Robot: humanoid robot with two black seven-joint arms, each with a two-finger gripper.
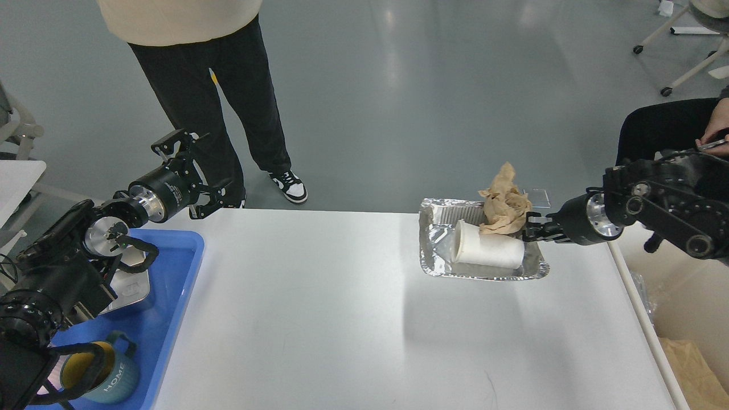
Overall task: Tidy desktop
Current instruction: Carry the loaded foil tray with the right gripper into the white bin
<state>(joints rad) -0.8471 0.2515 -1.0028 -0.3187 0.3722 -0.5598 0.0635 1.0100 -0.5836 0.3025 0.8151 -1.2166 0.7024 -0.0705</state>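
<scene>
The white desktop [319, 319] fills the lower middle of the head view. A foil tray [438, 256] hangs a little above its right part, casting a shadow below. In it lie a white paper cup [487, 250] on its side and crumpled brown paper [504, 199]. My right gripper [532, 232] is shut on the foil tray's right rim. My left gripper [196, 171] is open and empty above the desktop's far left corner.
A blue tray [171, 296] at the left holds a steel box [128, 287] and a teal mug [111, 373], partly behind my left arm. A person's legs [228, 114] stand beyond the far edge. A brown bag [695, 373] sits right of the table.
</scene>
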